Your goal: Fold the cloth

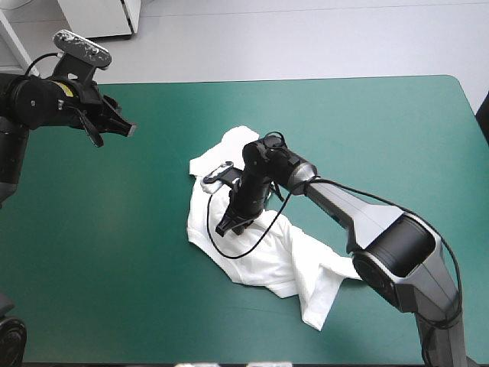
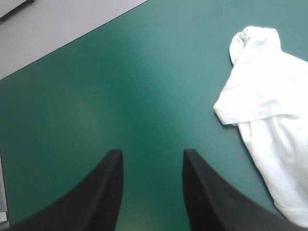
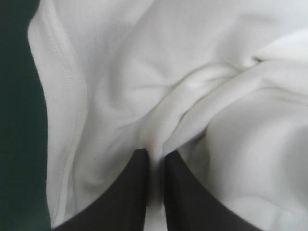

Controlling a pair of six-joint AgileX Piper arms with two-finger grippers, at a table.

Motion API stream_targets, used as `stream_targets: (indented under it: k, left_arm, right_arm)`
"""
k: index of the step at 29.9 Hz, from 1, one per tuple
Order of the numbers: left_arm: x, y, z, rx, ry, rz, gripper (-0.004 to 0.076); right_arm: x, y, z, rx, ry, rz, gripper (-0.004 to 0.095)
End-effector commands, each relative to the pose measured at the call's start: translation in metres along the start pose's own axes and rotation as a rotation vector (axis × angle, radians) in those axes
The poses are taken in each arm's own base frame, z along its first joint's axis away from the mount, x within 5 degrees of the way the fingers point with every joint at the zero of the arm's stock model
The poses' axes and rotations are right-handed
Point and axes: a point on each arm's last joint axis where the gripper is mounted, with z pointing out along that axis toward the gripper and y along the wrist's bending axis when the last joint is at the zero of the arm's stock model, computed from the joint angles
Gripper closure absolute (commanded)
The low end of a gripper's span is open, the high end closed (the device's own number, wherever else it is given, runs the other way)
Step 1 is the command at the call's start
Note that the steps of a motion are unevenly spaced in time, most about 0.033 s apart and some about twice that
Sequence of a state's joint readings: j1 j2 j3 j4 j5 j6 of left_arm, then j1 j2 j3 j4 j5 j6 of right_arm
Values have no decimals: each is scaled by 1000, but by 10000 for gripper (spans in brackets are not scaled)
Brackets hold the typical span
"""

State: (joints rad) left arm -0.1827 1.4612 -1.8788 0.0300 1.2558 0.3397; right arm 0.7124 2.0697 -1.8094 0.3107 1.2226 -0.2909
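- Pinching a raised crease of the T-shirt point(image 1: 284, 256), the right gripper point(image 1: 229, 226) has its black fingers all but pressed together, with white cloth between them.
- The T-shirt lies crumpled near the middle of the bench point(image 1: 374, 122), one loose end trailing toward the near edge.
- Soft, light and limp, it will likely sag and drag when lifted; a hem or sleeve edge looks a surer hold than a mid-body crease.
- The left gripper point(image 1: 124, 127) hangs spread and empty near the far left corner, well apart from the cloth.
- Bare teal-green cover on every side leaves ample room for spreading.
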Motion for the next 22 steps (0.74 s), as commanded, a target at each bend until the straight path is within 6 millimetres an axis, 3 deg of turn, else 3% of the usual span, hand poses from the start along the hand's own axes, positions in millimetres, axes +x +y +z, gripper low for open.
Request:
stream_targets:
  k: [1, 8, 14, 18, 22]
  left_arm:
    - [2, -1, -29, -10, -51, -14, 423]
    - [9, -2, -37, -23, -42, -16, 423]
    - [21, 7, -27, -140, 32, -45, 432]
    - [10, 8, -2, -129, -4, -59, 433]
    - [5, 2, 50, -34, 73, -47, 433]
  right_arm:
    - [2, 9, -52, -14, -110, -1, 777]
    - [15, 16, -103, 114, -195, -19, 504]
    - [47, 6, -155, 310, -259, 38, 475]
    - [85, -14, -172, 359, -250, 141, 475]
    - [126, -26, -179, 388, -224, 233, 475]
